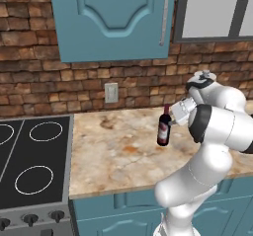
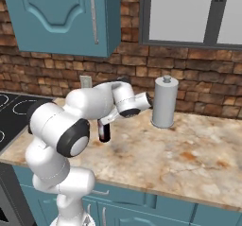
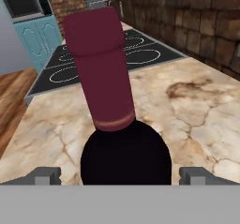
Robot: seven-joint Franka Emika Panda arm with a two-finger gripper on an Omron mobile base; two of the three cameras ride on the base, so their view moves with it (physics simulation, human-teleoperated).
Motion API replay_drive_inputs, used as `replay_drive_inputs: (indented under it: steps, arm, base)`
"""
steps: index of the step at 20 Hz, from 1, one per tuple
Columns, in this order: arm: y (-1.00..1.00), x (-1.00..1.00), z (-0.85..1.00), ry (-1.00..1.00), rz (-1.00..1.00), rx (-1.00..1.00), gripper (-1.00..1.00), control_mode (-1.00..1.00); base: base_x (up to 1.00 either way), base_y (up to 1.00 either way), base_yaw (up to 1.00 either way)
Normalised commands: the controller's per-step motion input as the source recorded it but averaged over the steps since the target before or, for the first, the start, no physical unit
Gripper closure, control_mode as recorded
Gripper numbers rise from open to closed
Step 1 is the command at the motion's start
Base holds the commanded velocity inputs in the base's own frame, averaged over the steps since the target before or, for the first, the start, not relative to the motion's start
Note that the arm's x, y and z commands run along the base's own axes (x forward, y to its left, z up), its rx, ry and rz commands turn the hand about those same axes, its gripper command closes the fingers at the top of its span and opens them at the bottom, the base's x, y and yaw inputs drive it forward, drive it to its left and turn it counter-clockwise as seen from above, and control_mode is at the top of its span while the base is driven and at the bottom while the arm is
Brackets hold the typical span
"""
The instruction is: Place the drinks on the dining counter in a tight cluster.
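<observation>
I am seeing the wine bottle [image 1: 164,130] standing upright on the marbled counter [image 1: 113,151] against the brick wall, right of the stove [image 1: 29,166]; my gripper [image 3: 120,176] is sitting released, its fingertips [image 3: 44,175] flanking the bottle's shoulder without touching; a grey canister [image 2: 164,102] is standing nearby.

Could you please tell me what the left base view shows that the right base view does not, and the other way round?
Left base view: the stove knobs. Right base view: the tall grey canister by the brick wall. Both share the wine bottle upright on the marbled counter, the black stovetop, the teal cabinet and the window.
</observation>
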Motion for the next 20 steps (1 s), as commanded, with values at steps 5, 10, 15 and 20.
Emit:
replay_drive_inputs:
  steps: [5, 10, 15, 20]
  arm:
    - [0.16, 0.00, 0.00, 0.00, 0.00, 0.00, -1.00, -1.00]
    - [0.02, 0.00, 0.00, 0.00, 0.01, 0.00, -1.00, -1.00]
    - [0.00, 0.00, 0.00, 0.00, 0.00, 0.00, -1.00, -1.00]
    - [0.00, 0.00, 0.00, 0.00, 0.00, 0.00, 1.00, -1.00]
  base:
    - [0.00, 0.00, 0.00]
    - [0.00, 0.00, 0.00]
    - [0.00, 0.00, 0.00]
    - [0.00, 0.00, 0.00]
